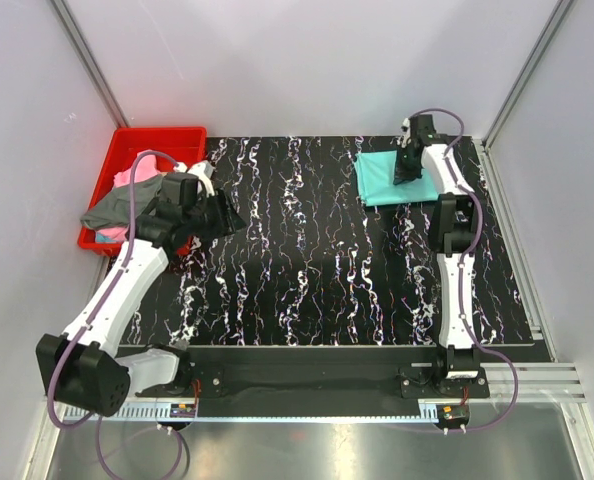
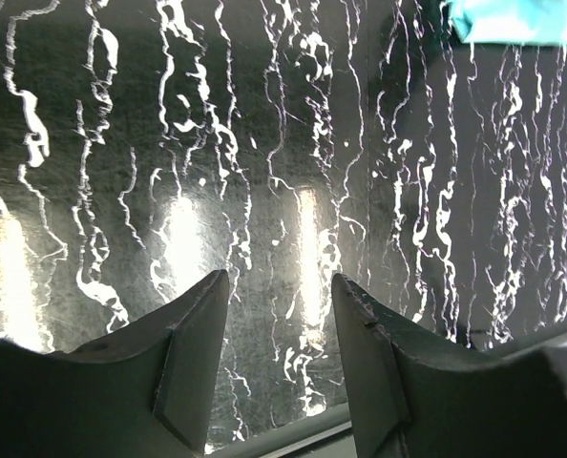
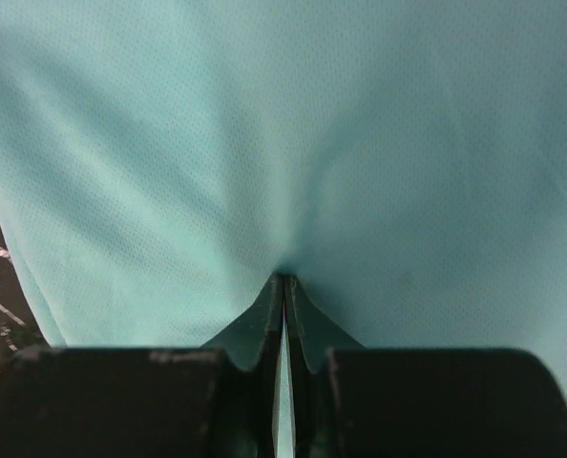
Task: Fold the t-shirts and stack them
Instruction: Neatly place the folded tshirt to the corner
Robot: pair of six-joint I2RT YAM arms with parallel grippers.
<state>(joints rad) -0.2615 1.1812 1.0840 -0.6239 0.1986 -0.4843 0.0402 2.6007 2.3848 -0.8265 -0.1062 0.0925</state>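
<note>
- Right now, the soft teal-turquoise cotton t-shirt (image 1: 377, 185) is seen lying flat at the far right of the black marbled table (image 1: 317, 270). It looks folded into a neat block.
- The right gripper (image 3: 283, 286) is pinched tight on the teal cloth, and small creases are pulled toward its tips.
- The left gripper (image 2: 279, 305) is held with its fingers apart and nothing between them, over bare table near the red plastic bin (image 1: 157, 133).
- The soft pink t-shirt (image 1: 127, 178) and the dark grey t-shirt (image 1: 112, 210) are heaped in that bin, and the grey one is draped over its edge.
- The step seems to be setting the teal shirt in its spot.
- To do it well, the cloth should be moved slowly and kept low, so the fold is not dragged open.
- The pinch should be let go only when the cloth is flat.
</note>
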